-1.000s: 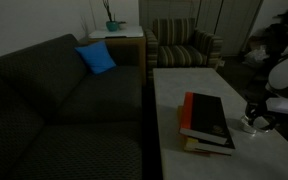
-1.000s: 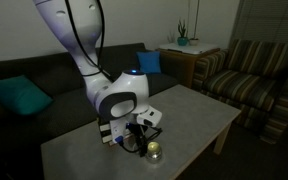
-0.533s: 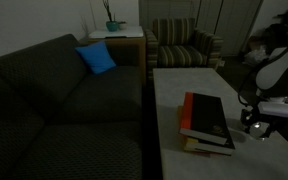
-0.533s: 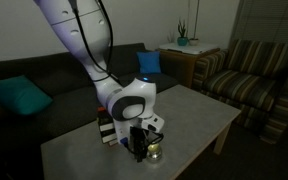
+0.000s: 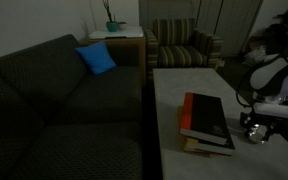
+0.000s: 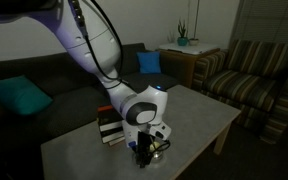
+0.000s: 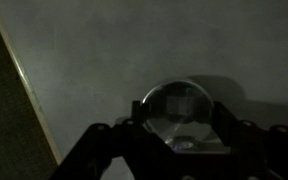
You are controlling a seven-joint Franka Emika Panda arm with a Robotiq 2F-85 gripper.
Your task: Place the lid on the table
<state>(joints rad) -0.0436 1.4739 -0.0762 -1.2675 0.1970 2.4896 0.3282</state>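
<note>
The fingers (image 7: 109,145) hold the small shiny lid (image 7: 179,105) tight, low in the wrist view; it should go down flat on the table (image 7: 104,50) before they open.

Books (image 5: 206,119) on table (image 5: 179,82), lid (image 7: 181,108) beside

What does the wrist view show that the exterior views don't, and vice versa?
Wrist only: the lid close up, clear and domed, gripped by the tool. Exterior only: the arm, books, sofa, blue cushion, armchair. Shared: the table top, the tool and the lid, though the lid is only a small glint in both exterior views.
</note>
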